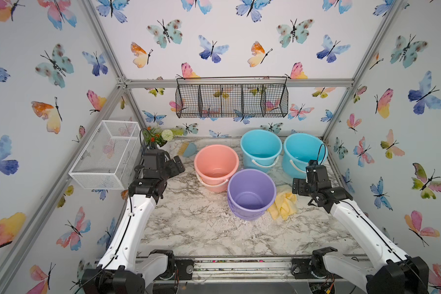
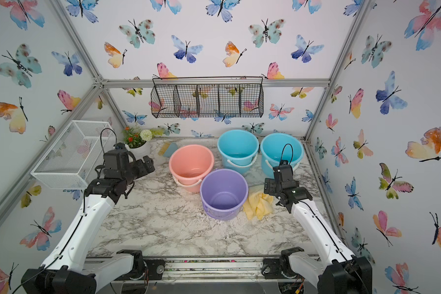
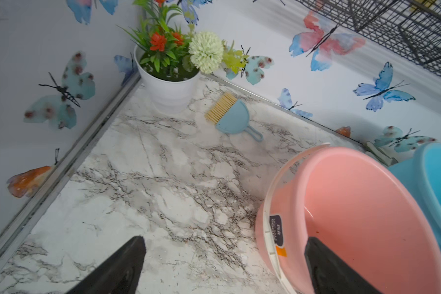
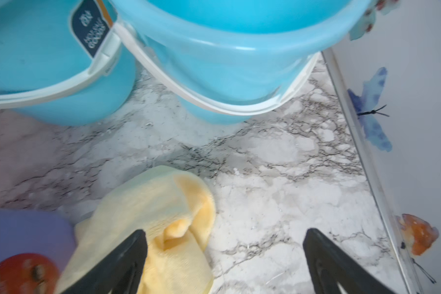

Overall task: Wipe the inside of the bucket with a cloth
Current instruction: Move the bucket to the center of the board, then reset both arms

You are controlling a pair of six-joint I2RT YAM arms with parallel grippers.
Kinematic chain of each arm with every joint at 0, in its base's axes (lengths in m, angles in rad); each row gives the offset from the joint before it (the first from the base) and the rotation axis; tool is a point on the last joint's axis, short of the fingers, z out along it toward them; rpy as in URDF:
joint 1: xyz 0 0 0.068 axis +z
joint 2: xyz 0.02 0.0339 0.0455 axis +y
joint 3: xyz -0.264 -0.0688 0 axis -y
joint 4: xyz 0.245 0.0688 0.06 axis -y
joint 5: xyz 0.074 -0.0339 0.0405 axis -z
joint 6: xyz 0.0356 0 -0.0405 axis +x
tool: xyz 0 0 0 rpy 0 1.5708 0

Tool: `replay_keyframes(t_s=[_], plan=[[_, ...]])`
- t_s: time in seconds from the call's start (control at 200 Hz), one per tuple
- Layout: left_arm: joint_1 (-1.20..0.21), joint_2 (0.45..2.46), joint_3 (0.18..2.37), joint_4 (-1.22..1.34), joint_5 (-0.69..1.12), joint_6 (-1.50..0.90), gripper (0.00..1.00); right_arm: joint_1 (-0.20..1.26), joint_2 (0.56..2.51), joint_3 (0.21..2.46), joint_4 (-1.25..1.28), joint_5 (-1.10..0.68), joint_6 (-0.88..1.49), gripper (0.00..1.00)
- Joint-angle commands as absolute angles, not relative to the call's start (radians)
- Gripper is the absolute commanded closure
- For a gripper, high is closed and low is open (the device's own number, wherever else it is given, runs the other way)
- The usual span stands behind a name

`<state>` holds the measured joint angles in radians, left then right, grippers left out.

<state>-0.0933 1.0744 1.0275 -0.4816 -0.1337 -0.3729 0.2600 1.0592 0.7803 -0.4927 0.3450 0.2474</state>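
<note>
Cloth [image 1: 284,205] lies crumpled on counter [image 1: 201,229], just beside purple bucket [image 1: 251,193] at its 4 o'clock | left gripper [image 3: 223,239] and right gripper [image 4: 225,231]: we see both wide open, empty | remaining, we judge: only draw the arms back.

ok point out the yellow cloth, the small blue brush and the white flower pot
yellow cloth [image 1: 283,205]: a top view, middle of the crumpled fabric
small blue brush [image 3: 233,118]: left wrist view, blue body behind the bristles
white flower pot [image 3: 168,94]: left wrist view, bare outer wall below the rim
</note>
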Motion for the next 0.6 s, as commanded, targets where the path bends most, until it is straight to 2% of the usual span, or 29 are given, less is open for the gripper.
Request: replay_keyframes(t_s=[0.0, 0.16, 0.24, 0.45, 0.596], plan=[[-0.097, 1.022, 0.902, -0.398, -0.274, -0.35, 0.02, 0.252, 0.992, 0.657, -0.214, 0.504, 0.173, 0.02], [-0.096, 0.983, 0.751, -0.304, -0.448, -0.356, 0.02, 0.251, 0.951, 0.451, 0.087, 0.531, 0.121, 0.02], [-0.094, 0.983, 0.73, -0.276, -0.476, -0.364, 0.01, 0.251, 0.953, 0.345, 0.27, 0.529, 0.091, 0.02], [-0.098, 0.955, 0.476, 0.13, -0.578, -0.271, 0.02, 0.252, 1.058, 0.129, 0.799, 0.527, 0.018, 0.02], [-0.099, 0.96, 0.312, 0.367, -0.595, -0.212, 0.01, 0.241, 1.173, 0.138, 0.931, 0.481, -0.006, 0.02]])
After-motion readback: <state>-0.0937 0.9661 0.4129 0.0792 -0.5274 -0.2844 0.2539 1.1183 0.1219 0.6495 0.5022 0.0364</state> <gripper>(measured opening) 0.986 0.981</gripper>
